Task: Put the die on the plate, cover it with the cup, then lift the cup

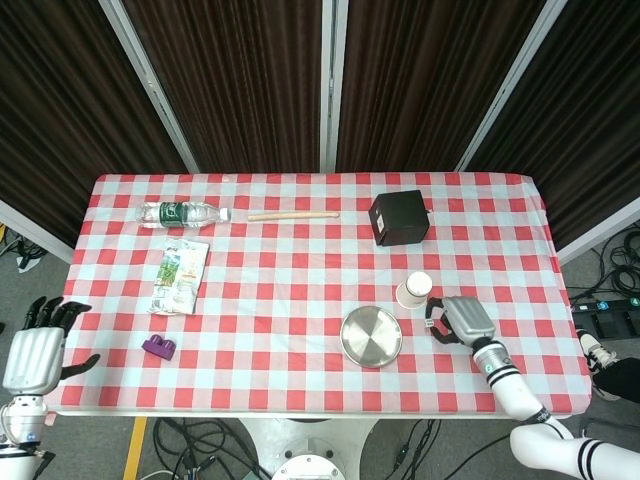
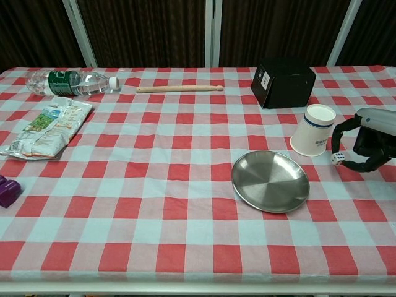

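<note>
A: So, one bench in red-and-white check. What stands on it, biggest first?

B: One black box at the far right. One clear water bottle lying on its side at the far left, and one flat snack packet just in front of it. One wooden stick lying between bottle and box.

A: And nearer the front?

B: One round metal plate, bare. One white paper cup, upside down, just beyond the plate's right edge. One small purple object near the front left edge. One white die.

A: Where is that die?

B: Held by the right hand, pinched between dark fingers and thumb, just beside the cup and to the right of the plate. It looks raised a little off the cloth, though I cannot be sure.

A: The other hand?

B: The left hand is off the bench, beyond its front left corner, holding nothing, fingers spread apart. Only the head view shows it.
</note>
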